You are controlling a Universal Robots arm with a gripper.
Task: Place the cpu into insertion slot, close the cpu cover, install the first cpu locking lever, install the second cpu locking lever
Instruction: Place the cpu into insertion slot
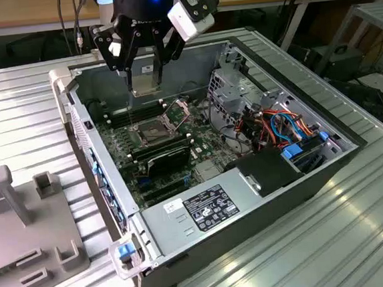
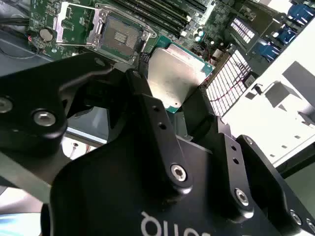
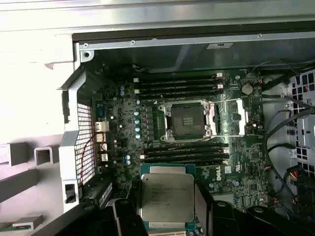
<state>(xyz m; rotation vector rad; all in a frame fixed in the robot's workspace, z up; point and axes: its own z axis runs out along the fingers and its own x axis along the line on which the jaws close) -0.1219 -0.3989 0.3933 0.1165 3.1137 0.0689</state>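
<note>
- Tool: closed on two opposite edges of cpu, metal top toward both wrist views.
- cpu: held in air over open computer case, above insertion slot.
- insertion slot: bare, between memory slots.
- cpu cover: swung open beside insertion slot.

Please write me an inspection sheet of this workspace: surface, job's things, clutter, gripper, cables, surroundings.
Surface: ribbed metal table carrying an open computer case.
Job's things: chip held in the air; socket empty; cover swung open beside it.
Clutter: grey holder tray at the exterior view's left.
Grippers: gripper shut on the chip, above the case.
Cables: red, blue and orange bundle inside the case.
Surroundings: workbench behind.
</note>
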